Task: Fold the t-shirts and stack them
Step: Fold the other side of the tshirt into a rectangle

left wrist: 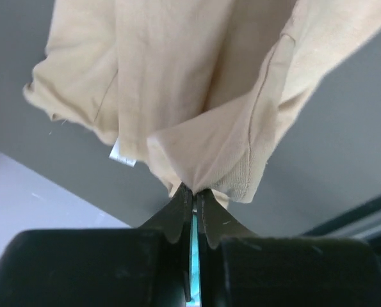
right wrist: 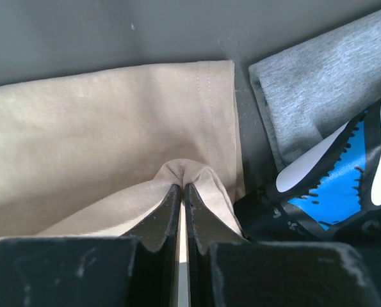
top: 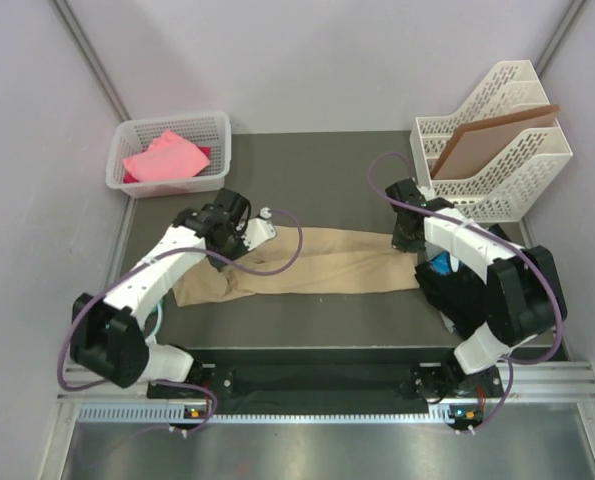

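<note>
shirt (top: 327, 262) centre, basket (top: 220, 128) behind left, rack (top: 497, 195) behind right

no readable text; the white label (left wrist: 122, 156) on the tan shirt (left wrist: 177, 77) is illegible.

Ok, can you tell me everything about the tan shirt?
The tan shirt is soft, thin cloth, bunched into a long strip across the dark table. It has stitched hems and a small white label. The left gripper pinches one end, the right gripper the other, beside a grey shirt and a black-and-blue shirt.
</note>
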`<act>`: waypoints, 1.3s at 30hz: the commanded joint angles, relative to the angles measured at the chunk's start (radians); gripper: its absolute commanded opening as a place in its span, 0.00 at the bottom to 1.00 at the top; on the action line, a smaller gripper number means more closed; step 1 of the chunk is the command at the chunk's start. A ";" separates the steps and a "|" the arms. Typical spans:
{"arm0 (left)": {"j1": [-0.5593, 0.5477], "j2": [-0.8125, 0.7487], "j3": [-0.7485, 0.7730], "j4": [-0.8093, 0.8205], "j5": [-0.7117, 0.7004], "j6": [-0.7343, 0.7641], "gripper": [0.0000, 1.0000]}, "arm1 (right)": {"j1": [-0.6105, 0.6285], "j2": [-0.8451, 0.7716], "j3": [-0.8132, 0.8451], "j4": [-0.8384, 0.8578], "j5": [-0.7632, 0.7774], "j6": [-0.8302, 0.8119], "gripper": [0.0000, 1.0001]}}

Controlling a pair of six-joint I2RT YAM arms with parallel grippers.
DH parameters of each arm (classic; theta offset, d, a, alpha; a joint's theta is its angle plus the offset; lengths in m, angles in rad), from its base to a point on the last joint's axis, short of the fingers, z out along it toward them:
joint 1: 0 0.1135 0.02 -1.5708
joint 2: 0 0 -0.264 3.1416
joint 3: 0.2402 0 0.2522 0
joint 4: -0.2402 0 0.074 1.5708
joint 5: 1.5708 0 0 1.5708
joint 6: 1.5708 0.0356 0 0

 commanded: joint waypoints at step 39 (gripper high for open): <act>0.052 0.316 0.260 0.299 -0.290 0.023 0.65 | -0.016 -0.093 -0.015 0.007 0.020 -0.026 0.00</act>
